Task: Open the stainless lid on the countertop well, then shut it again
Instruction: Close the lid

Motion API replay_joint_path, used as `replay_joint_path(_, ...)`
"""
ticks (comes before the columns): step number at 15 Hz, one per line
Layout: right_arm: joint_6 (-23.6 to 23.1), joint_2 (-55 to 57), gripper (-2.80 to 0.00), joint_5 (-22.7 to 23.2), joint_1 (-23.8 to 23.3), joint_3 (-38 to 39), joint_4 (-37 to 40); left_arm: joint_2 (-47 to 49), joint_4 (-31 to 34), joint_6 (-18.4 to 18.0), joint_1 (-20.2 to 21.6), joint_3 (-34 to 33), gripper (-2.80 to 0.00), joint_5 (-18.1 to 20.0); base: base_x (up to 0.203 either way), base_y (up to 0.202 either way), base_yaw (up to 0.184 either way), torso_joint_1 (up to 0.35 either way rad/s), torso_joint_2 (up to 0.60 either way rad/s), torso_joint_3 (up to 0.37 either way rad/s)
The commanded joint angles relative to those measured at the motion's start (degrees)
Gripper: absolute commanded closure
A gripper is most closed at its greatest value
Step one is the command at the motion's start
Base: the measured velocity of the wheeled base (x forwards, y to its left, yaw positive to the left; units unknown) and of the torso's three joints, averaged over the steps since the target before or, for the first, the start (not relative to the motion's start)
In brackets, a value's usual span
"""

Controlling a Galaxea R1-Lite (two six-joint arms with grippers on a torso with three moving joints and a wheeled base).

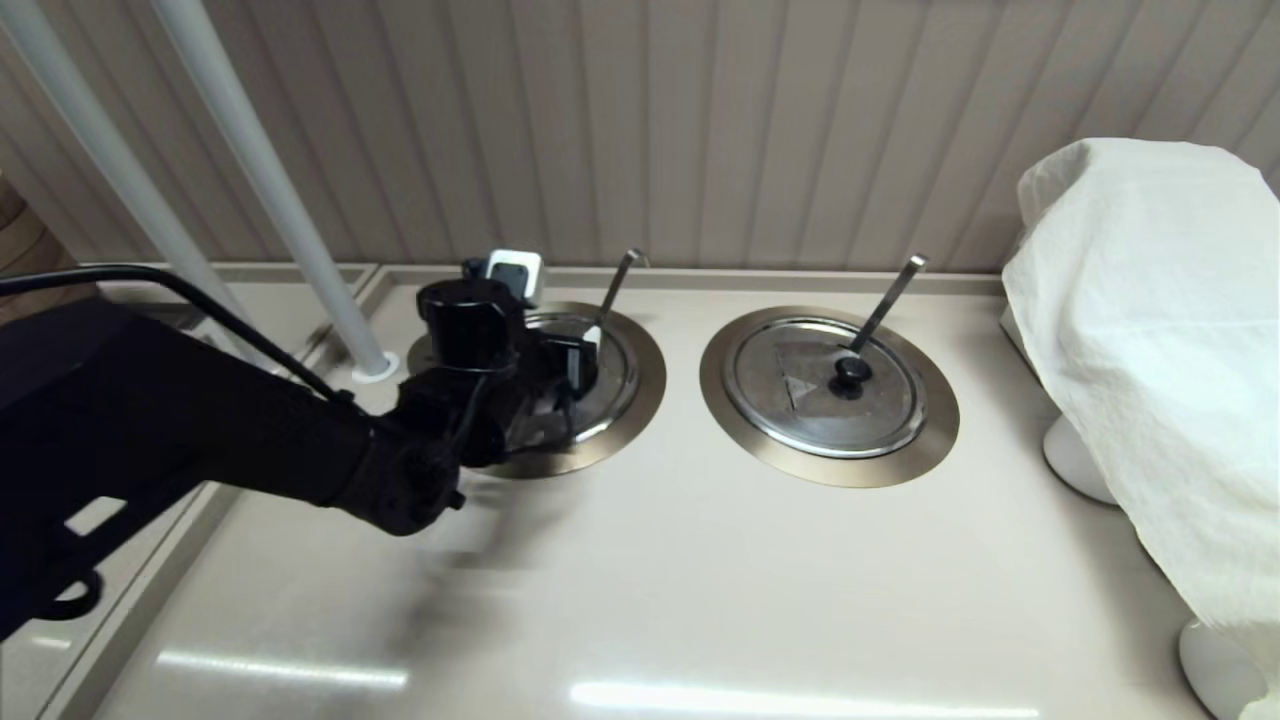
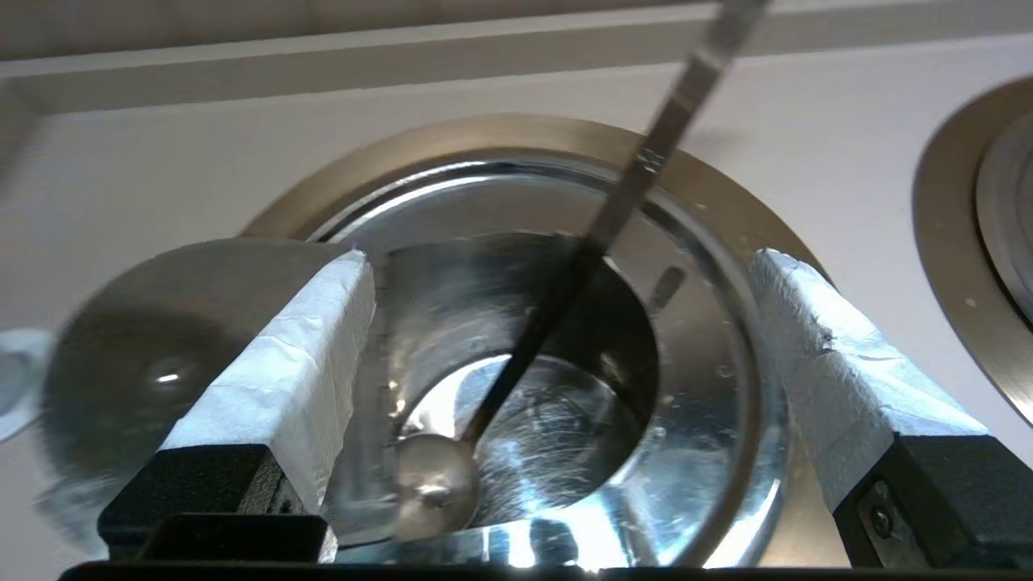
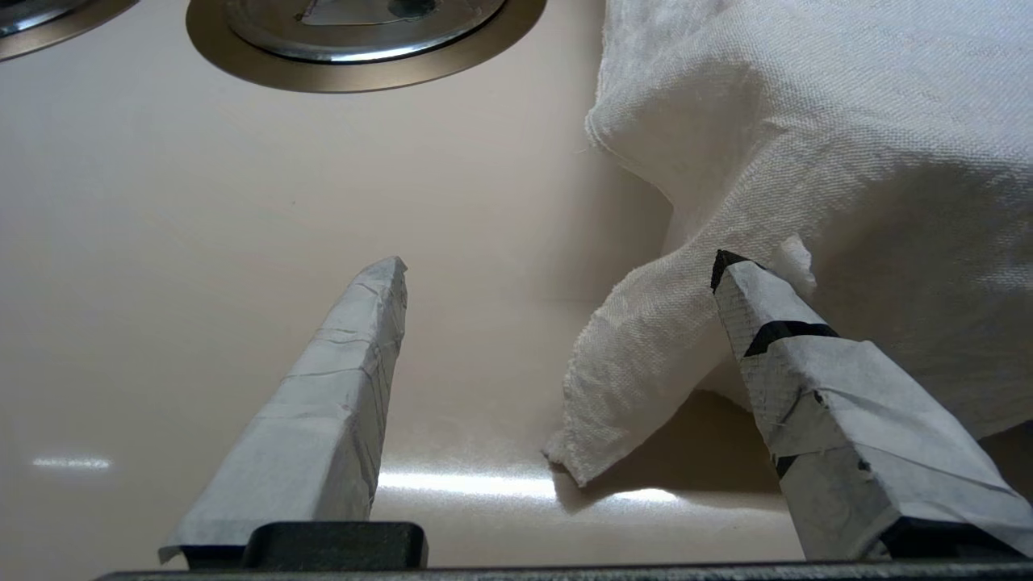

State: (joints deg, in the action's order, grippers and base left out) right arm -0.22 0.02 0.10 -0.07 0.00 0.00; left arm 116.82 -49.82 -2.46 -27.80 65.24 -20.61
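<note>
The countertop well [image 1: 642,400] at the left stands uncovered. In the left wrist view its bronze rim [image 2: 500,133] rings a shiny pot with a ladle bowl [image 2: 432,484] at the bottom. The thin ladle handle [image 1: 618,285] [image 2: 646,161] leans up towards the back wall. The stainless lid [image 2: 121,379] shows as a blurred round disc off to one side of the opening, partly behind one finger [image 2: 282,355]. The arm hides it in the head view. My left gripper [image 1: 548,385] [image 2: 562,260] hangs open over the well, holding nothing. My right gripper [image 3: 561,265] is open low over the bare counter.
A twin well [image 1: 730,420] [image 3: 363,77] to the right stays covered by its knobbed lid [image 1: 800,400], with a handle [image 1: 888,298] sticking up. A white cloth [image 1: 1150,330] [image 3: 807,121] drapes an object at the right. Two white poles [image 1: 270,190] rise at the back left.
</note>
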Motion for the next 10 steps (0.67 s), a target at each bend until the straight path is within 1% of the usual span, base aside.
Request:
replay_joint_path(1, 0.0, 0.0, -2.80, 0.0, 0.0, 0.0, 0.0, -8.1, -0.5, 2.9, 2.6, -4.6, -2.80, -0.6, 0.000, 0.000, 0.000, 0.000, 0.00, 0.000)
replay_joint_path(2, 0.0, 0.0, -2.80, 0.0, 0.1, 0.0, 0.0, -10.9, -0.5, 9.2, 4.2, -7.1, -2.80, -2.2, 0.000, 0.000, 0.000, 0.000, 0.00, 0.000)
replay_joint_path(3, 0.0, 0.0, -2.80, 0.0, 0.0, 0.0, 0.0, -13.1, -0.1, 14.4, 5.7, -10.3, -2.80, -4.2, 0.000, 0.000, 0.000, 0.000, 0.00, 0.000)
replay_joint_path(4, 0.0, 0.0, -2.80, 0.0, 0.0, 0.0, 0.0, -14.6, 0.4, 18.7, 7.0, -12.9, -2.80, -5.4, 0.000, 0.000, 0.000, 0.000, 0.00, 0.000)
replay_joint_path(5, 0.0, 0.1, -2.80, 0.0, 0.1, 0.0, 0.0, -15.5, 0.7, 23.1, 9.2, -15.0, -2.80, -6.0, 0.000, 0.000, 0.000, 0.000, 0.00, 0.000)
replay_joint_path(6, 0.0, 0.0, -2.80, 0.0, 0.0, 0.0, 0.0, -16.2, 1.2, 27.0, 11.0, -16.7, -2.80, -6.0, 0.000, 0.000, 0.000, 0.000, 0.00, 0.000)
replay_joint_path(8, 0.0, 0.0, -2.80, 0.0, 0.0, 0.0, 0.0, -15.1, 3.1, 31.9, 14.7, -18.4, -2.80, -4.7, 0.000, 0.000, 0.000, 0.000, 0.00, 0.000)
replay_joint_path(9, 0.0, 0.0, -2.80, 0.0, 0.1, 0.0, 0.0, -13.5, 3.3, 35.1, 15.8, -19.0, -2.80, -2.1, 0.000, 0.000, 0.000, 0.000, 0.00, 0.000)
replay_joint_path(10, 0.0, 0.0, -2.80, 0.0, 0.0, 0.0, 0.0, -12.3, 3.3, 37.1, 16.1, -19.5, -2.80, 0.1, 0.000, 0.000, 0.000, 0.000, 0.00, 0.000)
